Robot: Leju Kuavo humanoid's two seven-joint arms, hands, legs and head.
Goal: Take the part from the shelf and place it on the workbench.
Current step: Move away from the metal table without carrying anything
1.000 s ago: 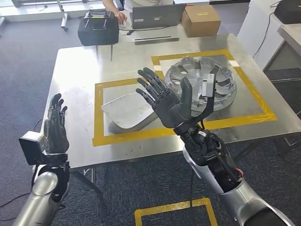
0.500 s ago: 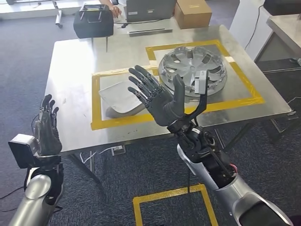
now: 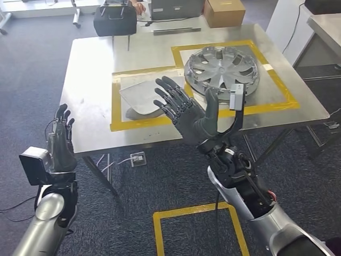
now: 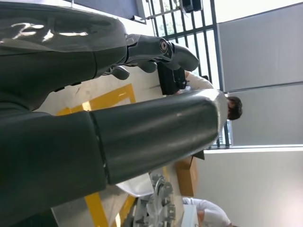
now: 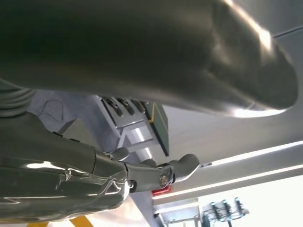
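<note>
Steel surface [image 3: 92, 58] with two yellow-taped bays, both hands raised before it and holding nothing.

Head view: grey carpet underfoot; a silver hubcap [image 3: 220, 65] lies flat in the far-right taped bay, and a curved grey panel part [image 3: 144, 96] lies in the near bay beside it. Right hand [image 3: 187, 113] stands upright, fingers spread, above the surface's near edge. Left hand [image 3: 61, 142] is upright off the left corner, fingers apart. A black bag [image 3: 115, 19] and cardboard box [image 3: 224, 12] sit at the far side. Left wrist view: thumb and fingers apart; a seated person [image 4: 210, 99] beyond. Right wrist view: fingers extended, nothing held.
</note>
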